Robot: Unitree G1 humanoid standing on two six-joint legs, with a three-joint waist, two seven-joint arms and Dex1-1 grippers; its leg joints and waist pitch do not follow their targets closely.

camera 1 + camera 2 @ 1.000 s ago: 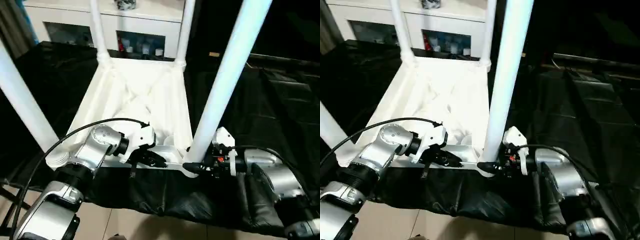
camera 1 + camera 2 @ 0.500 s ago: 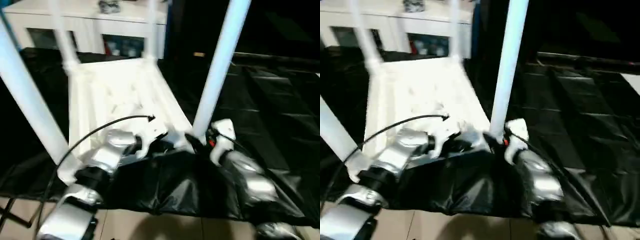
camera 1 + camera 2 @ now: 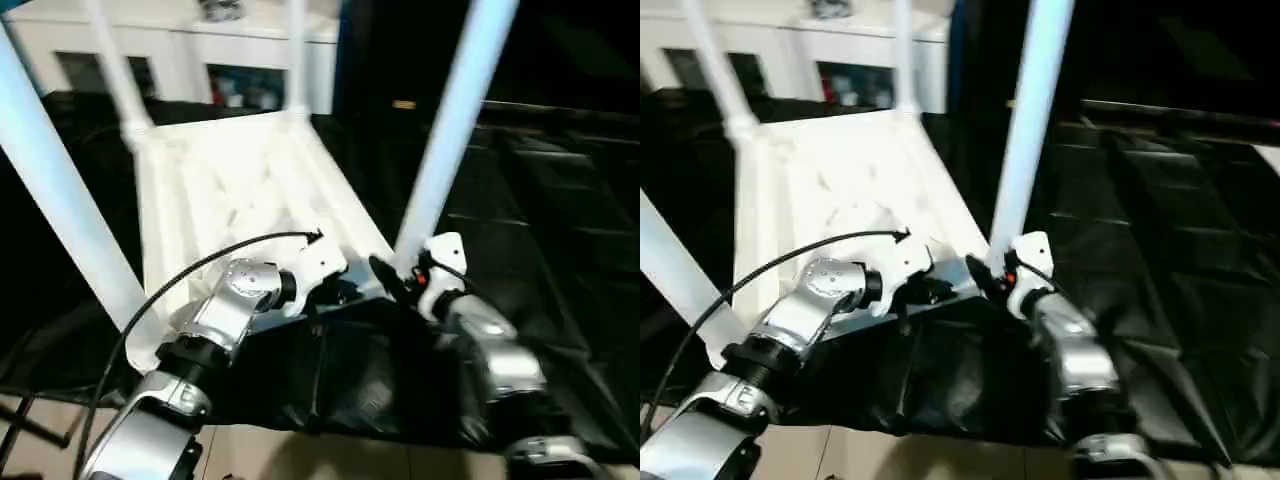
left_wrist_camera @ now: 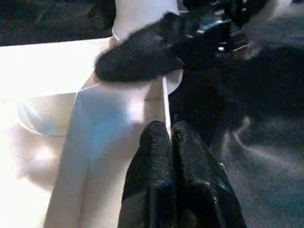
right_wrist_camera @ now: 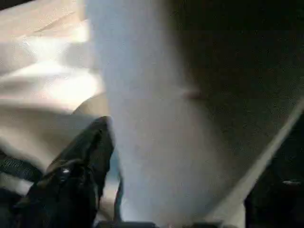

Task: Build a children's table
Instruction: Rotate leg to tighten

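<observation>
On the black-draped table (image 3: 560,230), the children's table (image 3: 240,190) lies upside down with its ribbed underside up and all four legs standing in the corner sockets, two at the far end and two at the near end. The near right leg (image 3: 450,130) is the one we are working on; its base sits in the near right corner, which overhangs the cloth edge a little.

Our right gripper (image 3: 388,278) is at the foot of that leg, one black finger (image 4: 137,59) curving around the base; the other is not plainly seen, so we cannot tell whether the jaws grip the leg or stand apart from it. Our left gripper (image 4: 172,142) has its jaws closed on the thin near rim of the top beside the same socket.

We judge the step to be seating this last leg. To do it well, we keep the left steadying the rim, hold the leg low near its collar, and keep it upright so it does not bind or lever the top off the edge.
</observation>
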